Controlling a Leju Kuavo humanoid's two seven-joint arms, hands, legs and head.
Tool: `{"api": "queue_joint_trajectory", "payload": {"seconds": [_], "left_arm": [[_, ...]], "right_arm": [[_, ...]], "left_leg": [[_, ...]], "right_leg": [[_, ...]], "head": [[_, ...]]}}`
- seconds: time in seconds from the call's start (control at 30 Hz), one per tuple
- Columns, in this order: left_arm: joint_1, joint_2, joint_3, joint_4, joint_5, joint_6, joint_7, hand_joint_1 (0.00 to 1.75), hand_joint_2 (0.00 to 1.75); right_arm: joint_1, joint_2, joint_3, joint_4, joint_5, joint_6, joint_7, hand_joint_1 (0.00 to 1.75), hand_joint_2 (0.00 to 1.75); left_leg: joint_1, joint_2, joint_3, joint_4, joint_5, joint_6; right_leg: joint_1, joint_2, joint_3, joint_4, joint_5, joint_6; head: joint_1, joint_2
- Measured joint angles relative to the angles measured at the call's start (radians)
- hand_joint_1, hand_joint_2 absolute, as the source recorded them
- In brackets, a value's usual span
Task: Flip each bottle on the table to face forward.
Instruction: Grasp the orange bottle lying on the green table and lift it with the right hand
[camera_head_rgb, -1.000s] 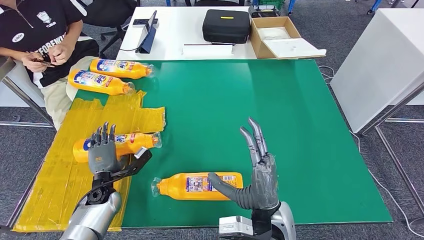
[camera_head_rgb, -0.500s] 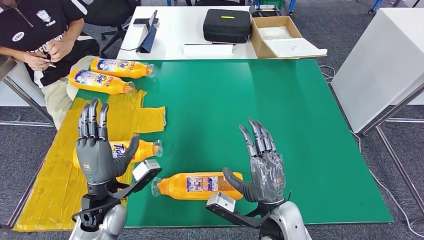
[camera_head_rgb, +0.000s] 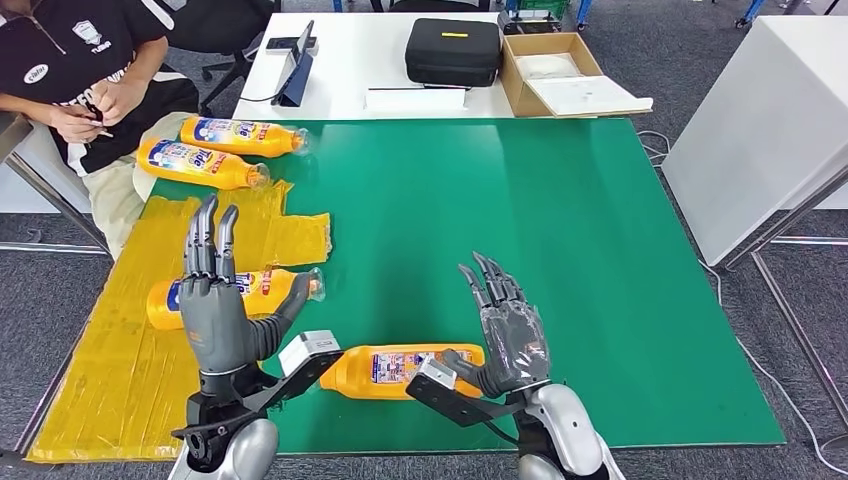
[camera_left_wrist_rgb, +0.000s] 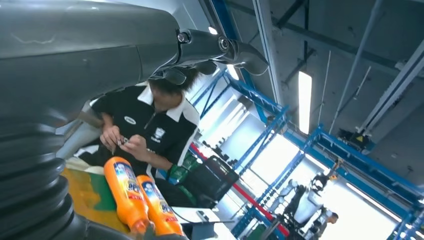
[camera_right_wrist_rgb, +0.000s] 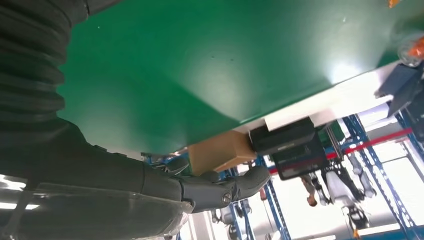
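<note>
I hold both robot hands raised with fingers spread, left robot hand (camera_head_rgb: 215, 315) and right robot hand (camera_head_rgb: 505, 330) flanking the nearest bottle (camera_head_rgb: 405, 370) (lying back-label up) at the worktop's (camera_head_rgb: 560, 260) six o'clock, presumably to turn it.

Glossy orange plastic bottles (camera_head_rgb: 405, 369) lie on a smooth matt green mat (camera_head_rgb: 560, 250) beside crinkled yellow tape (camera_head_rgb: 110, 360).

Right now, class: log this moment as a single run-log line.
left hand: open, raised above left bottle | right hand: open, beside near bottle | far bottles: lying by person | held: nothing
</note>
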Motion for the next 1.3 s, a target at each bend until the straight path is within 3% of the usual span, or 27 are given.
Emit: {"api": "queue_joint_trajectory", "payload": {"seconds": [0.3,0.87,1.3], "left_arm": [[-0.049,-0.003,-0.034,0.105,0.054,0.000,-0.001,0.00,1.75],[-0.117,-0.011,-0.043,0.229,0.112,0.000,-0.014,0.00,1.75],[-0.142,-0.011,-0.033,0.292,0.146,0.000,-0.058,0.00,1.75]], "right_arm": [[-0.111,0.026,0.040,0.204,-0.142,0.017,-0.034,0.00,1.75],[-0.190,0.087,0.131,0.380,-0.161,0.062,-0.030,0.00,1.75],[-0.224,0.103,0.222,0.479,-0.161,0.082,-0.045,0.00,1.75]], "left_leg": [[0.000,0.000,0.000,0.000,0.000,0.000],[0.000,0.000,-0.001,0.000,0.000,0.000],[0.000,0.000,0.000,0.000,0.000,0.000]], "right_leg": [[0.000,0.000,0.000,0.000,0.000,0.000],[0.000,0.000,0.000,0.000,0.000,0.000],[0.000,0.000,0.000,0.000,0.000,0.000]], "head": [[0.000,0.000],[0.000,0.000],[0.000,0.000]]}}
